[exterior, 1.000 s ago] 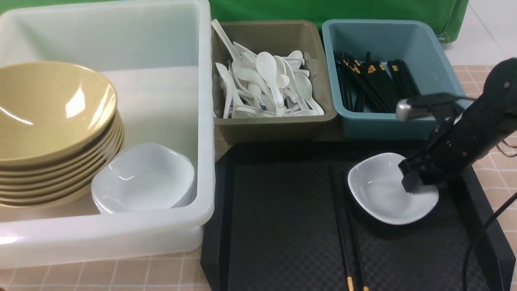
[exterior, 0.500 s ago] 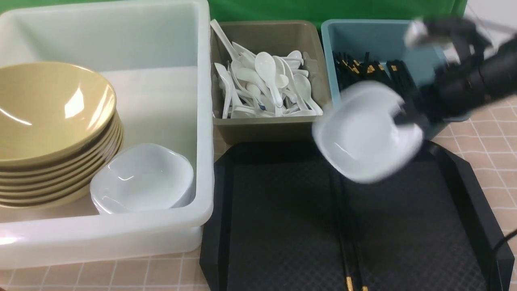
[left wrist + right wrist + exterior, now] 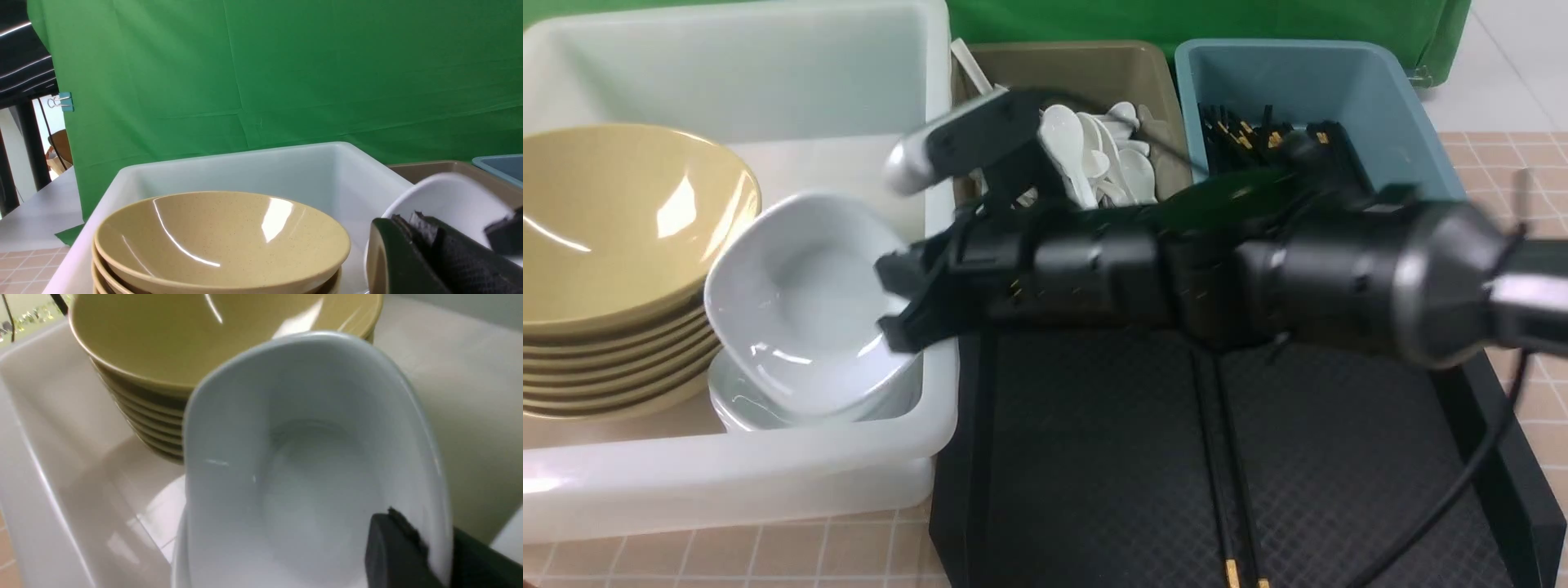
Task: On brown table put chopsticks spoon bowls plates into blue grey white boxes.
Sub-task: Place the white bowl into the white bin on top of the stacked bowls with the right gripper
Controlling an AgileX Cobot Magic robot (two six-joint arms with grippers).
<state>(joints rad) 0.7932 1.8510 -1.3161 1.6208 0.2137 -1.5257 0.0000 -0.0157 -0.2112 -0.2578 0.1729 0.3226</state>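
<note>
My right gripper (image 3: 897, 310) is shut on the rim of a small white plate (image 3: 800, 302). It holds the plate tilted just above the stacked white plates (image 3: 734, 402) inside the big white tub (image 3: 768, 465), beside the stack of yellow bowls (image 3: 621, 212). The right wrist view shows the held plate (image 3: 302, 457), one finger (image 3: 392, 551) inside its rim, and the bowls (image 3: 184, 335). A pair of black chopsticks (image 3: 1225, 457) lies on the black tray (image 3: 1094, 457). My left gripper (image 3: 408, 218) appears shut and empty, near the bowls (image 3: 220, 232) and the held plate (image 3: 449, 196).
The olive-grey tub (image 3: 1111, 69) holds several white spoons (image 3: 1086, 155). The teal tub (image 3: 1339, 73) holds several black chopsticks (image 3: 1241, 131). My right arm stretches across the tray and the tubs' front. The tiled table (image 3: 768, 555) shows at the front and right.
My right gripper lifted the white plate off the black tray and carried it left across the tubs to above the plate stack in the white tub.
</note>
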